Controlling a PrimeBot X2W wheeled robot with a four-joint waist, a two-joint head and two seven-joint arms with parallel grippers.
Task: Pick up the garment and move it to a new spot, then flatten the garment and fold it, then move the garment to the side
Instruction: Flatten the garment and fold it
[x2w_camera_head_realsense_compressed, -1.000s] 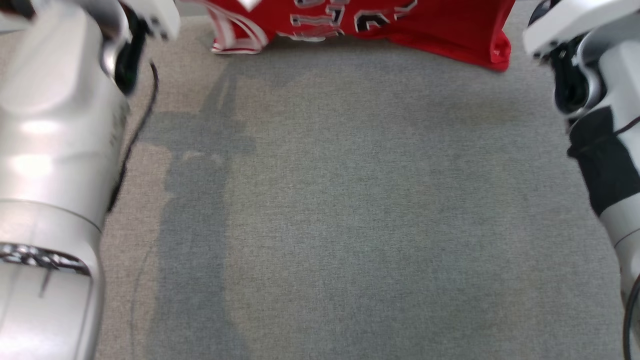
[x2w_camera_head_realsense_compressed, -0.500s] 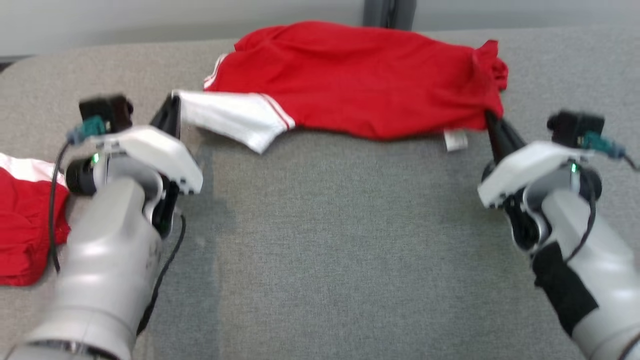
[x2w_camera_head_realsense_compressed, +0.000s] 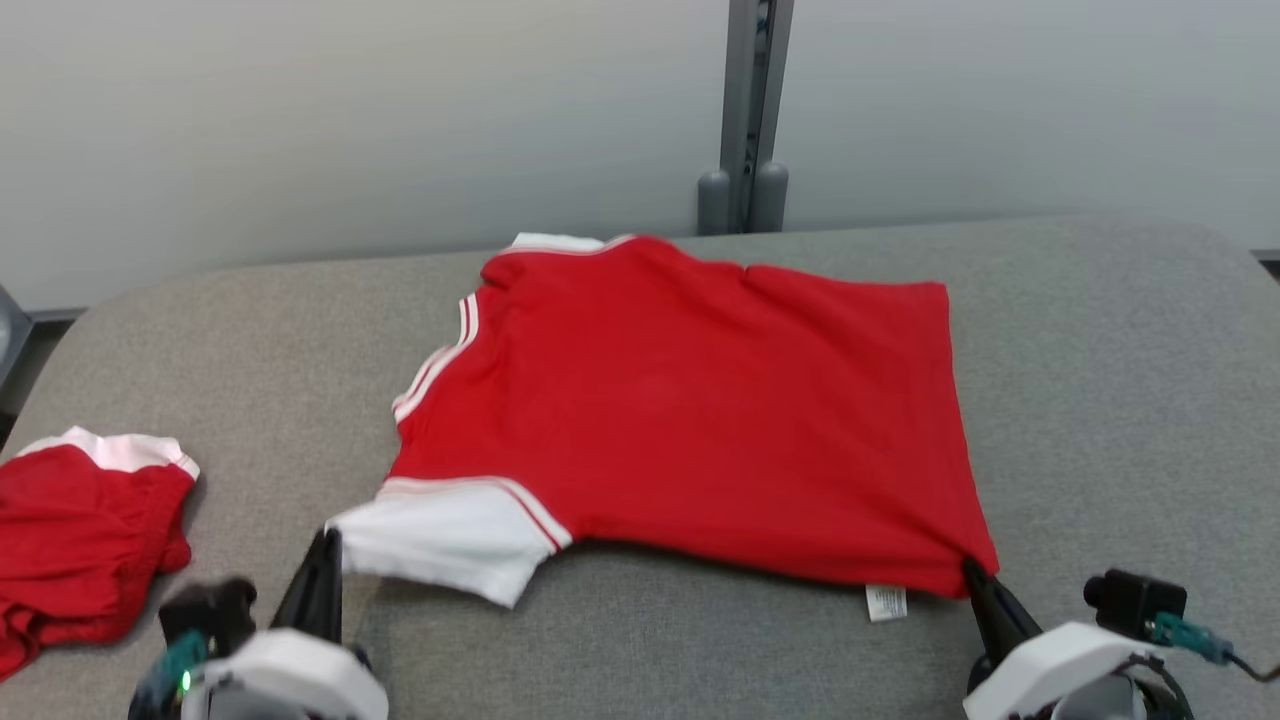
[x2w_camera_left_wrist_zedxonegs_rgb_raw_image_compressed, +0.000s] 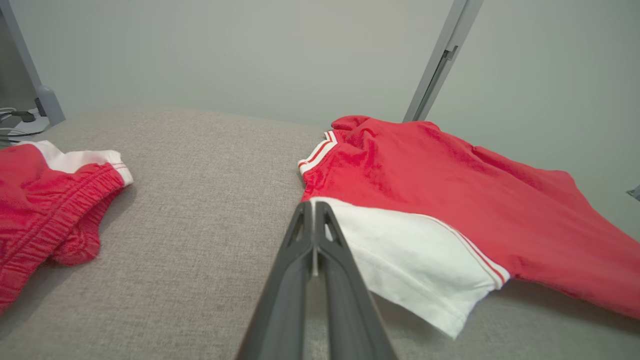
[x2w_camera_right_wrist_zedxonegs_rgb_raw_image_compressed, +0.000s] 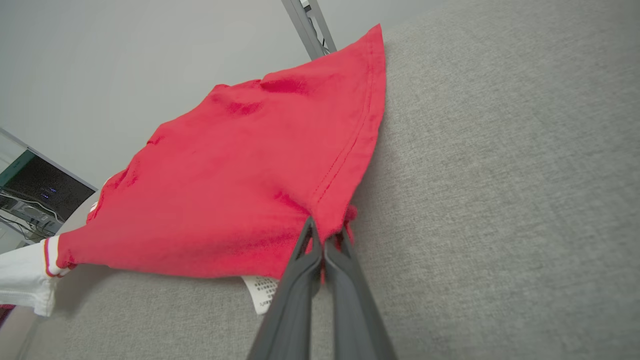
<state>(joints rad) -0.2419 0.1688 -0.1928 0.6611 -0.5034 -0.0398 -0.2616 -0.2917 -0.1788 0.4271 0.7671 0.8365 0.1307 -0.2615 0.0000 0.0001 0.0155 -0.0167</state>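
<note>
The garment (x2w_camera_head_realsense_compressed: 680, 420) is a red jersey with a white sleeve and white trim, lying spread on the grey table (x2w_camera_head_realsense_compressed: 1100, 400). My left gripper (x2w_camera_head_realsense_compressed: 325, 535) is shut on the near corner of the white sleeve, and the left wrist view shows its fingertips (x2w_camera_left_wrist_zedxonegs_rgb_raw_image_compressed: 313, 205) pinched on that white edge of the garment (x2w_camera_left_wrist_zedxonegs_rgb_raw_image_compressed: 450, 200). My right gripper (x2w_camera_head_realsense_compressed: 970, 572) is shut on the near right hem corner. In the right wrist view the gripper (x2w_camera_right_wrist_zedxonegs_rgb_raw_image_compressed: 320, 232) bites the bunched red corner of the garment (x2w_camera_right_wrist_zedxonegs_rgb_raw_image_compressed: 240, 200). A white label (x2w_camera_head_realsense_compressed: 886, 603) hangs from the near hem.
A second red piece with a white band (x2w_camera_head_realsense_compressed: 80, 540) lies crumpled at the table's left edge, close to my left arm. A grey post (x2w_camera_head_realsense_compressed: 745, 110) stands against the pale wall behind the table. Bare grey table surface lies to the right of the garment.
The head camera has tilted up, so the whole view shifted. The garment has gone from a bunched strip held between my grippers to lying spread flat. Both grippers stay shut on their corners.
</note>
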